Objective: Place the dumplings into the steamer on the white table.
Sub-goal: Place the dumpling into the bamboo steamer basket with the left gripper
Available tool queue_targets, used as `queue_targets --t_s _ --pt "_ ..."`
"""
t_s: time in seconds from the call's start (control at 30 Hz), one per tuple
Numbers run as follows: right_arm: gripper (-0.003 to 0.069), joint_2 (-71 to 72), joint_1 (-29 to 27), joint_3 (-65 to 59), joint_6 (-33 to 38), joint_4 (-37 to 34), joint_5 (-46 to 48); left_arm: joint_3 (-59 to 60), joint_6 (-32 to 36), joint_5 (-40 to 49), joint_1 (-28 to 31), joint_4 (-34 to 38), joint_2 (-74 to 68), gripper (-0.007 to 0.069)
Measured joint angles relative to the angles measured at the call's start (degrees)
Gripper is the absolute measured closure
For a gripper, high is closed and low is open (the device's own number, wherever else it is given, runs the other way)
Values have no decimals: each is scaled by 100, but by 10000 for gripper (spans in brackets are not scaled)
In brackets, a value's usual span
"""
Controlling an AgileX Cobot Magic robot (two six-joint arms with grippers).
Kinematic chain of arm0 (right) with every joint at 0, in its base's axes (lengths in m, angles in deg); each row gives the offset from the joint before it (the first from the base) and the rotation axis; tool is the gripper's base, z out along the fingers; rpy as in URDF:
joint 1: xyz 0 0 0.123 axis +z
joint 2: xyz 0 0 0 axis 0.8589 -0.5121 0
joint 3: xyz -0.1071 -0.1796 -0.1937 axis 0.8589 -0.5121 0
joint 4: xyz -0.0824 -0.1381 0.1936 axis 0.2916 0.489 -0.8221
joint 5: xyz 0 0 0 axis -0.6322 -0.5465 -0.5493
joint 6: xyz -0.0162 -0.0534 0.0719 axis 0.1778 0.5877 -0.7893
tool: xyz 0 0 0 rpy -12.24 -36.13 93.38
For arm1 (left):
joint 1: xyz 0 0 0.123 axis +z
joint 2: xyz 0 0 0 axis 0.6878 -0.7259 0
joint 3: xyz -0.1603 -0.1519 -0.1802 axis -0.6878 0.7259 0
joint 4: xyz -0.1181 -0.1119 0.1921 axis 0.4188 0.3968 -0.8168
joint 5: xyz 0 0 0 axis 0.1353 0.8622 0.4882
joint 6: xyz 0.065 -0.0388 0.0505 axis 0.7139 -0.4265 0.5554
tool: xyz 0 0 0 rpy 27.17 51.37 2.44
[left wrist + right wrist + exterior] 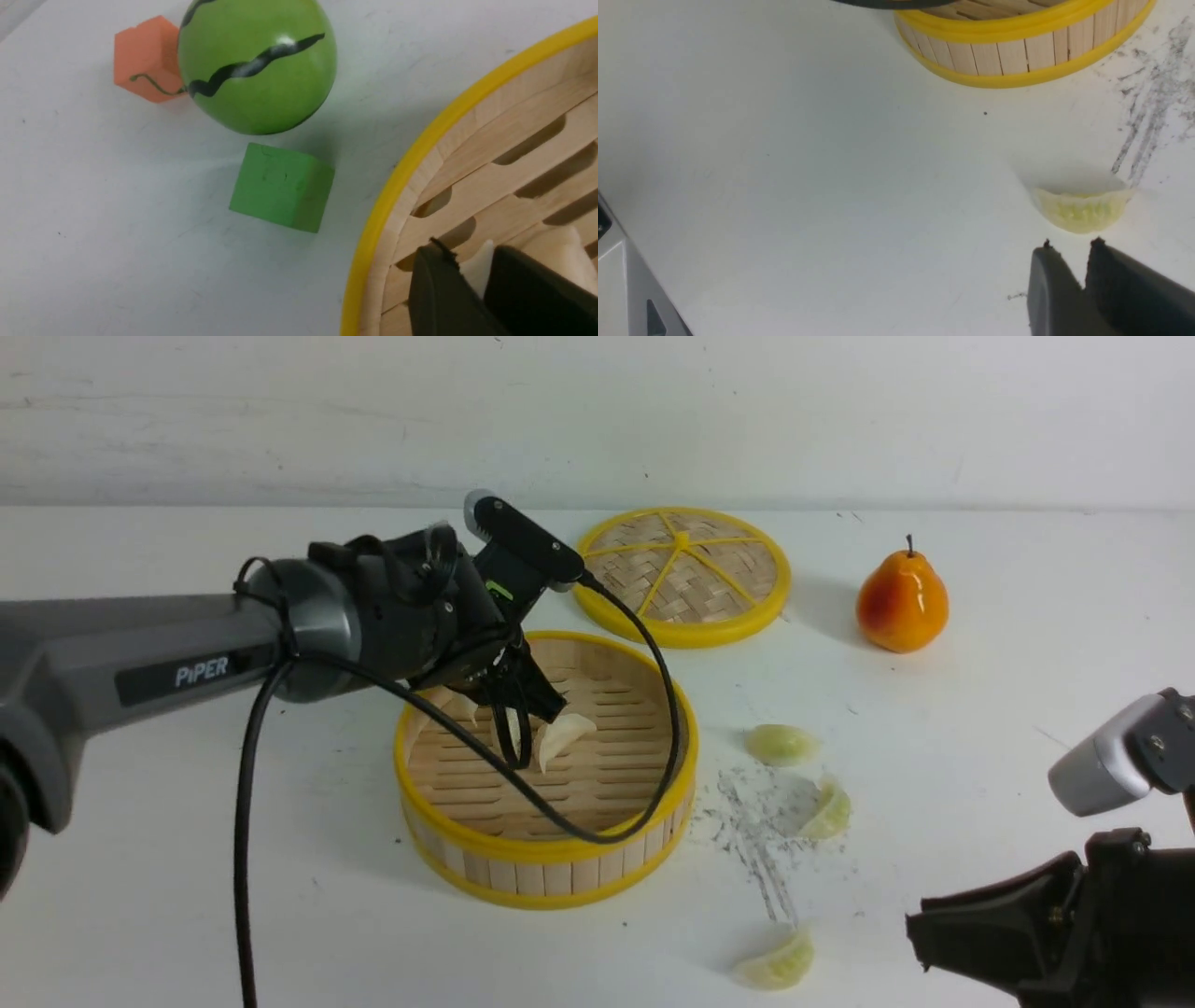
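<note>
Front view has the left gripper [537, 737] reaching down inside the steamer [560, 854], its jaws clamped on a cream dumpling [567, 735] that hangs just above the slatted floor. It is probably held low so it drops a short way and does not bounce over the rim. The left wrist view confirms the grip, with white dough pinched between the two dark fingers. Three green dumplings [782, 744] lie on the white table [280, 915] to the steamer's right. They are on the right arm's side, so that arm seems meant to collect them. The right gripper [1071, 245] hovers well above the table, short of the nearest green one [1083, 212], its jaws a narrow gap apart with nothing between them. Judging by this, it is lined up for the next pickup and would need to open wider first.
</note>
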Motion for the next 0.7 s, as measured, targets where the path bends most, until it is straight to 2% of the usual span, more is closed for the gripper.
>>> queue_targets --t_s 0.23,0.3,0.53,0.6,0.7 --pt "533 0 0 0 5 0 -17 0 -326 -29 0 -221 -136 501" --pt "533 0 0 0 5 0 -17 0 -346 -16 0 -221 -136 465" --pt "526 0 0 0 72 -123 -17 0 -490 139 0 -153 -130 256" --pt "526 0 0 0 89 -130 -17 0 -529 200 0 -140 -85 239" --pt "524 0 0 0 109 -132 -17 0 -822 343 -33 -107 208 254"
